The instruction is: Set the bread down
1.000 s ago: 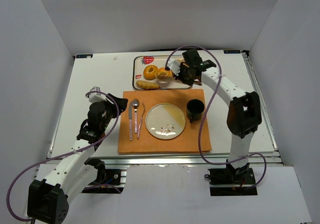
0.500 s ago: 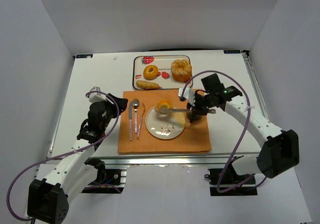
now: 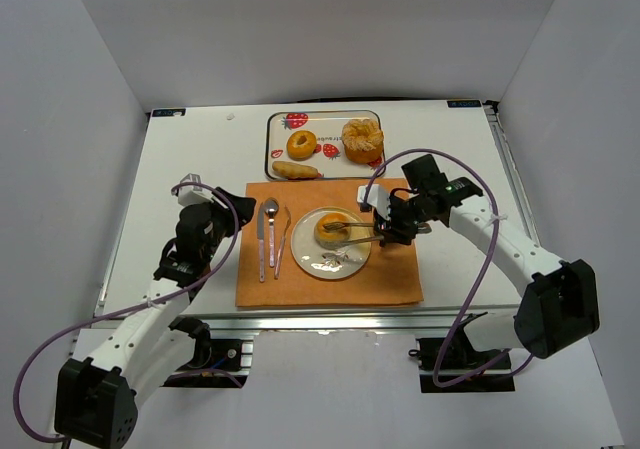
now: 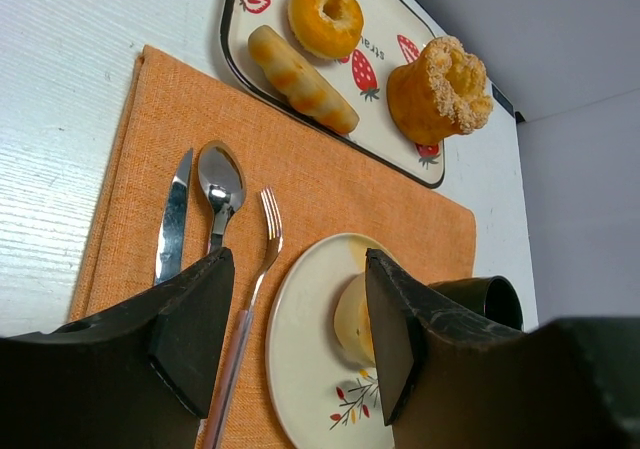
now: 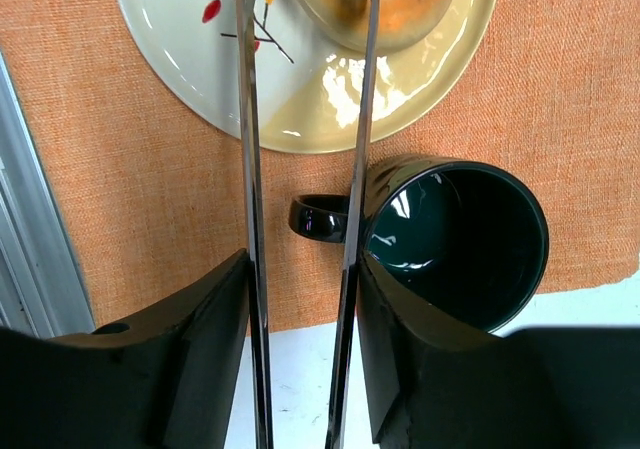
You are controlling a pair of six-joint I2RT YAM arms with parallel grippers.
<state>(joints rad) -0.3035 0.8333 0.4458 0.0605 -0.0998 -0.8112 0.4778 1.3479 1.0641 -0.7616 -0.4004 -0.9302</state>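
A round golden bread (image 3: 333, 231) lies on the cream plate (image 3: 330, 261) on the orange mat. My right gripper (image 3: 392, 227) is shut on metal tongs (image 3: 355, 231). The tong arms (image 5: 250, 169) reach over the plate rim (image 5: 300, 104), one over the top of the bread (image 5: 370, 4) and the other along its front side. Whether they still pinch it I cannot tell. My left gripper (image 3: 222, 219) is open and empty above the mat's left edge. In its wrist view (image 4: 297, 259) the bread (image 4: 352, 319) shows on the plate (image 4: 300, 359), partly behind the right finger.
A black mug (image 5: 455, 239) stands right under the right gripper, beside the plate. Knife (image 3: 261, 244), spoon (image 3: 271, 224) and fork (image 3: 282, 241) lie left of the plate. The strawberry tray (image 3: 272, 139) behind holds a donut (image 3: 300, 145), a long bread (image 3: 293, 170) and a ring cake (image 3: 362, 141).
My right arm swung from the tray to the plate, carrying the round bread in the tongs. The bread has come down onto the plate. The left arm has not moved.
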